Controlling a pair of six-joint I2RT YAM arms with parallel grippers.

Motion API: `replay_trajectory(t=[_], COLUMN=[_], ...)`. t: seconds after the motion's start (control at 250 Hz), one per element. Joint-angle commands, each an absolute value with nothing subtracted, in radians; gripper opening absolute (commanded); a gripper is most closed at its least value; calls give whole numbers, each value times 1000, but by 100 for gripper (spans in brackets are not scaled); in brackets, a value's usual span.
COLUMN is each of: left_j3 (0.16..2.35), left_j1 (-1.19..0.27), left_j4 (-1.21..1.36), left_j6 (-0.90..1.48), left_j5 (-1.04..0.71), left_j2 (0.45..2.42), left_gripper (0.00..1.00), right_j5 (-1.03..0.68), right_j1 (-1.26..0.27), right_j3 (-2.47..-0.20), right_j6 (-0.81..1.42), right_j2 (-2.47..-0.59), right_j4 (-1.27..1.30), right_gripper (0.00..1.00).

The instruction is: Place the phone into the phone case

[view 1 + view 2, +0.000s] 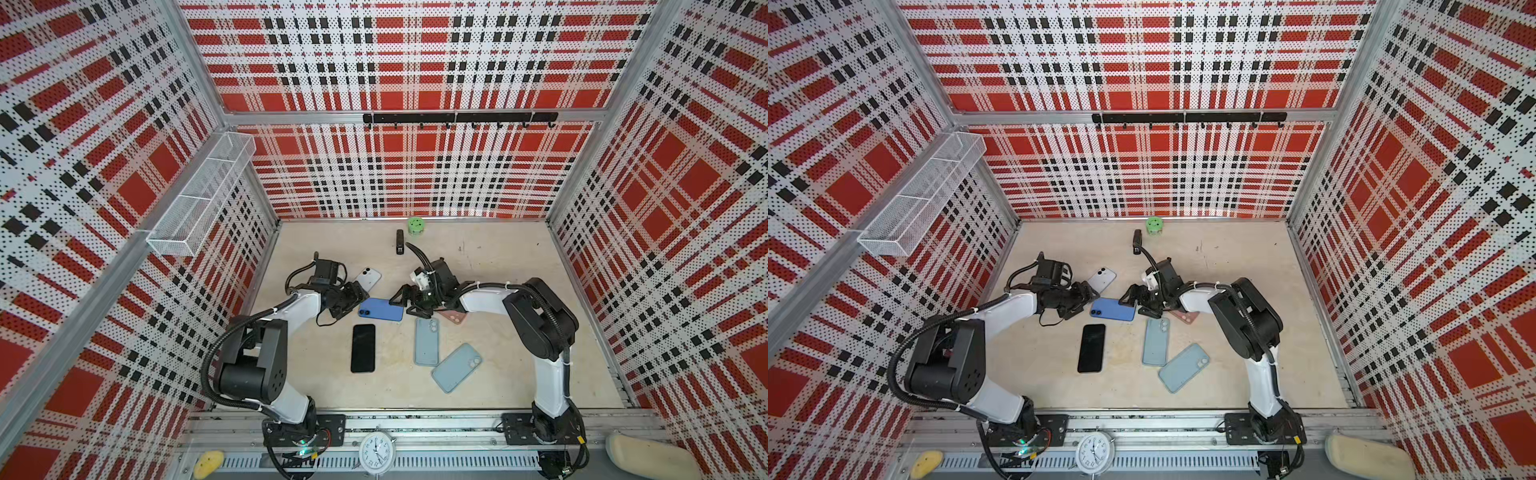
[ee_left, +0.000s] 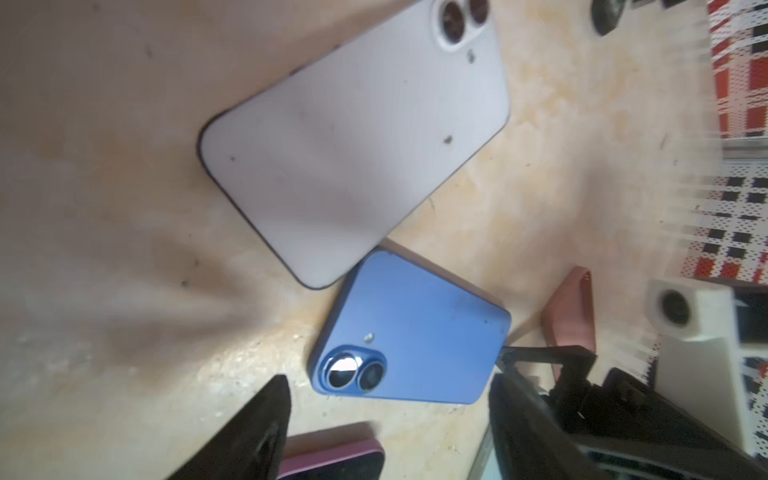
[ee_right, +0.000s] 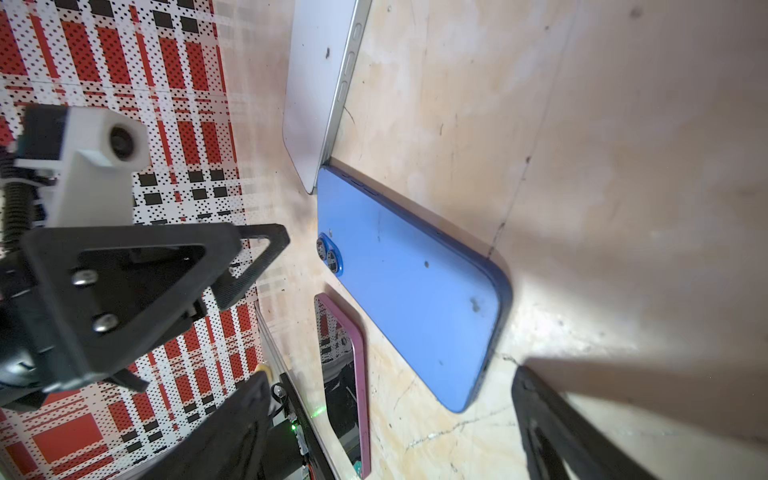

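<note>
Near the middle of the worktop, a little toward its left edge, I see the blue phone lying flat and back up. Its long side runs across, with the camera end toward the left edge. My left gripper sits at that camera end and my right gripper at the opposite end, so the phone lies between them. Both have their jaws spread wide and neither has hold of anything. In my right wrist view the phone rests on the board with a finger to either side of its near end, and I cannot tell whether a tip touches it.

Just behind it, toward the back edge, a white phone lies back up at a slant, its near corner right against the blue phone's corner. Toward the front edge a black-screened phone lies face up, showing a pink rim in my wrist views.

To the right of that one, a pale blue case lies front to back. A second pale blue case lies tilted just beside it, nearer the front edge. A pink case shows partly from under my right arm. At the back edge stands a green round object, with a small black object just in front of it.
</note>
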State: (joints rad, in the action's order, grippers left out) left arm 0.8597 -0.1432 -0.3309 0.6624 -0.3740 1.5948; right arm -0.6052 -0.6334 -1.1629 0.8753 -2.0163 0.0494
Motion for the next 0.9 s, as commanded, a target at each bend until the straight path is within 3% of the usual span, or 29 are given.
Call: replay_trajectory(t=[0.0,0.672,0.896], left_j3=[857,814,771], left_j1=[-152,-221,-232], left_j4=[-323,-149,-81], left_j6=[649,711,756], left_j5=[-357,-420,-457], left_j2=[1633,1724,1727], left_gripper=[78,77,77], right_j5=[-562,-612,-724], right_j1=[-631,-634,-647], right_j3=[-1171,-1219,-1213], right_j6=[855,905,953], right_j2=[-2026,-2095,-2069], right_j4=[36,146,284], right_gripper=[93,93,83])
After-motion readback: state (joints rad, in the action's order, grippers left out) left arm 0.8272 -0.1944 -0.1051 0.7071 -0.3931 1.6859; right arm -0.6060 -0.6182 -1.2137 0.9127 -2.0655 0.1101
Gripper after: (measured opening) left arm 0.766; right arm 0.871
